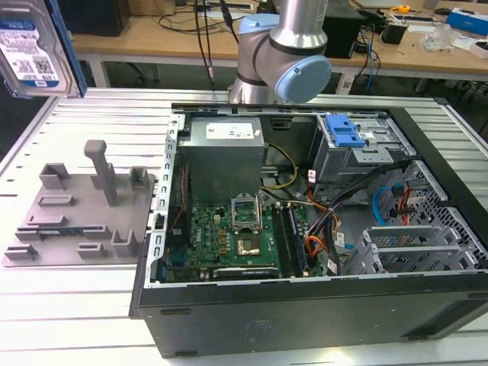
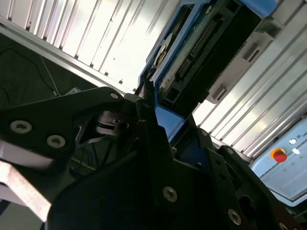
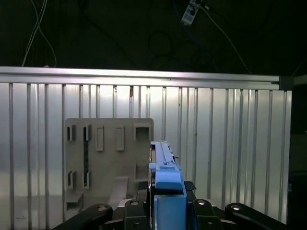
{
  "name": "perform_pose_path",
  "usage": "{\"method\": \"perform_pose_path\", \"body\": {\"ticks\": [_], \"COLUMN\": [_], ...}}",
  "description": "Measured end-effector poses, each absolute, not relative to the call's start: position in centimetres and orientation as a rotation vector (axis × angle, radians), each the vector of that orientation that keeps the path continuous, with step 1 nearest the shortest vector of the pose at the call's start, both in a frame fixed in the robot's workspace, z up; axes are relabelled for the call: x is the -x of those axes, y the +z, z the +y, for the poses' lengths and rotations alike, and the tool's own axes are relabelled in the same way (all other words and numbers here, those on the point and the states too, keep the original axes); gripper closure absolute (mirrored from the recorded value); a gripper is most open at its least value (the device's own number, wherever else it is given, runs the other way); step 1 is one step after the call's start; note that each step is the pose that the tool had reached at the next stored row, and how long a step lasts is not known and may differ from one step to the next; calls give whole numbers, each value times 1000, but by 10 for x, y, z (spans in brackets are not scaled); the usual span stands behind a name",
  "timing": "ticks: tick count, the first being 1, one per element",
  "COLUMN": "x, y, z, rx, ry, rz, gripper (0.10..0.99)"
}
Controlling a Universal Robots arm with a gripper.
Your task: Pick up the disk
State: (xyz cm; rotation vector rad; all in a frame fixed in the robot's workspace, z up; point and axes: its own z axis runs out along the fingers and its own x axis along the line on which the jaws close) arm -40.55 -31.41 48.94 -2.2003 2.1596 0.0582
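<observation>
My jaws are clamped on the disk (image 3: 165, 184) by its blue side rails, holding it edge-up and well clear of the tabletop (image 3: 230, 143). Grip looks centred; I'd keep it square so the disk can't twist out. Below me sits the grey tray (image 3: 108, 143) with its posts; open slatted room beside it.

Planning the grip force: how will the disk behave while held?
The disk is probably stiff: a flat metal slab. Likely heavy for its size. Its smooth blue side rails, clamped in the end effector, might slip.
</observation>
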Motion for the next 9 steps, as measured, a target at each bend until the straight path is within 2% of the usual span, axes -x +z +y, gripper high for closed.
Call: {"method": "perform_pose_path", "body": {"ticks": [9], "x": [404], "y": [498], "z": [-314], "rx": [2199], "ry": [61], "rz": [2159], "gripper": [718]}}
